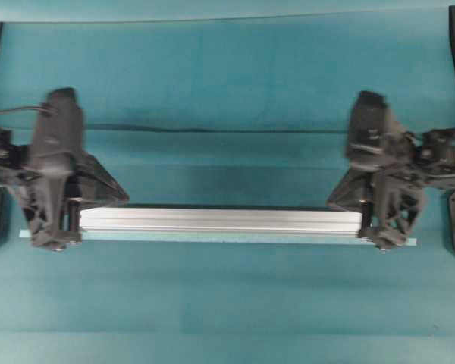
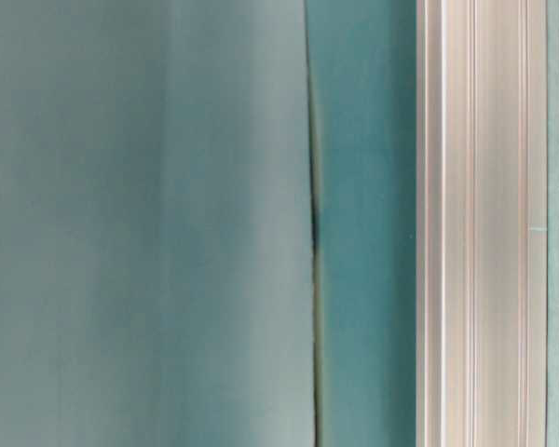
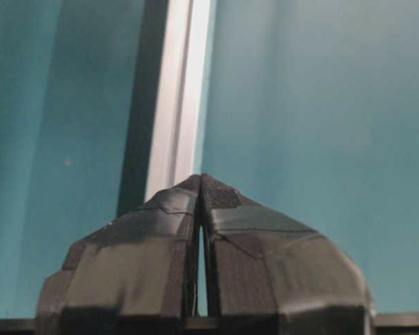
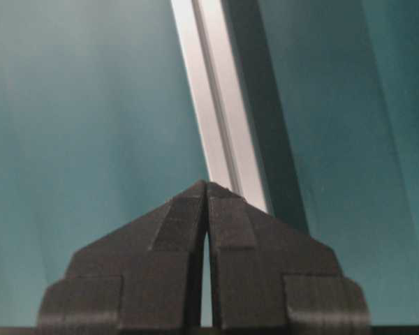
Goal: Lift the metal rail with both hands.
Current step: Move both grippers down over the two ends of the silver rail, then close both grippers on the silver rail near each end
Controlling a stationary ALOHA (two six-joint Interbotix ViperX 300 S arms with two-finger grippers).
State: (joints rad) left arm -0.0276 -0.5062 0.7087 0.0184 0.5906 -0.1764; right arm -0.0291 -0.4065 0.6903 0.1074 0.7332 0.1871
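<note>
1. The metal rail point(image 1: 220, 220) lies flat on the counter point(image 1: 227, 303), with one gripper at each end of it.
2. The left gripper point(image 1: 57, 244) is at one end of the rail and the right gripper point(image 1: 383, 244) is at the other. I think they are placed that way so the long rail stays level when both lift.
3. Both grippers are pressed together. In the left wrist view the tips of the left gripper point(image 3: 200, 183) meet, and nothing is between them. The right gripper point(image 4: 207, 187) looks the same.
4. In both wrist views the rail runs away from just past the gripper tips, so neither gripper holds it. The lift does not look started.
5. The view from above shows a thin pale tape strip point(image 1: 212, 238) beside the rail, stretching from one gripper to the other.
6. The low side view shows the rail's long grooves up close, but no gripper.
</note>
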